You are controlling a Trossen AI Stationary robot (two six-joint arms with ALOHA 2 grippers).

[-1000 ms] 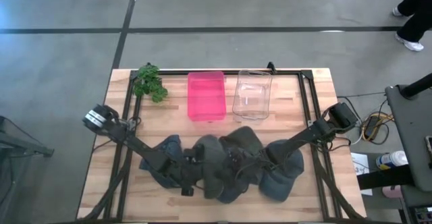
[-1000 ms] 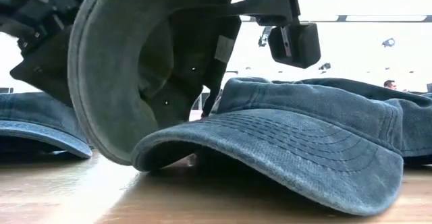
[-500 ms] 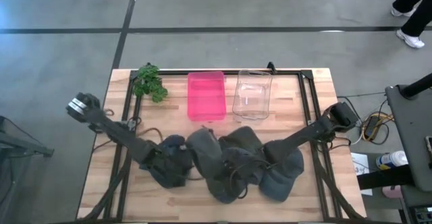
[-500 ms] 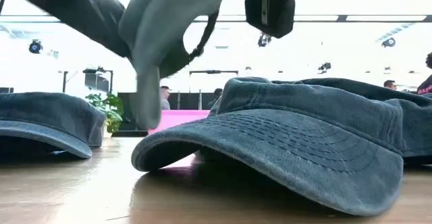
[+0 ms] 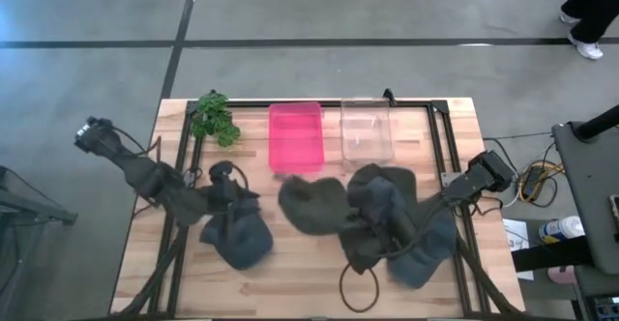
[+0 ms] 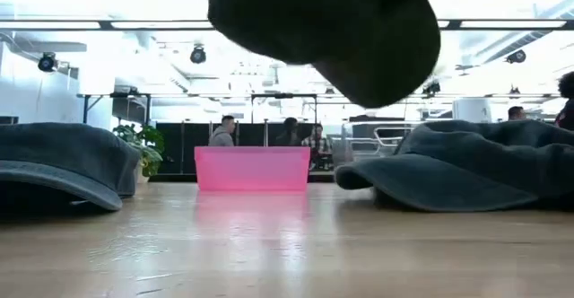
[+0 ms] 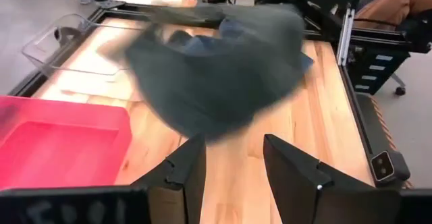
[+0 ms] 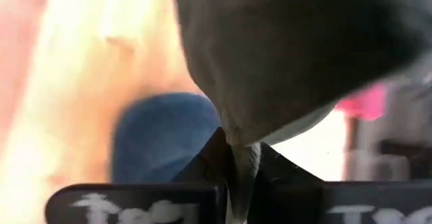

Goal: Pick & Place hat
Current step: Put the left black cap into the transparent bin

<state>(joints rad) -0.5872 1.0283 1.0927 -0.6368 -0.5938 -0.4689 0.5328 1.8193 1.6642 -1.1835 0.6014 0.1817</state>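
Note:
A dark grey hat (image 5: 311, 203) hangs in the air over the table's middle, and my right gripper (image 5: 342, 224) is shut on it. The low view shows it overhead (image 6: 332, 24), off the wood. A blue hat (image 5: 238, 236) lies crown up at the left. More blue hats (image 5: 418, 248) lie heaped at the right, under my right arm. My left gripper (image 7: 233, 166) is raised above the left blue hat. It is open with nothing between its fingers and points toward the dark hat (image 7: 216, 69). My right gripper pinches an edge of the dark grey hat (image 8: 237, 146) between its two fingers; a pale strip of lining shows at the pinch. The fingers slant down from the table's right side. The hat is lifted clear of the table and spreads out beyond the fingertips.
A pink bin (image 5: 295, 135) and a clear bin (image 5: 366, 132) stand side by side at the far edge. A green plant (image 5: 215, 118) sits at the far left corner. A black frame (image 5: 440, 147) runs around the table. People sit in the room beyond.
My right gripper has risen and rolled with the dark grey hat. The hat had stood on its brim on the table and now hangs clear above it. My left gripper has gone up and back toward the table's left edge, still open. The blue hats at the right have shifted.

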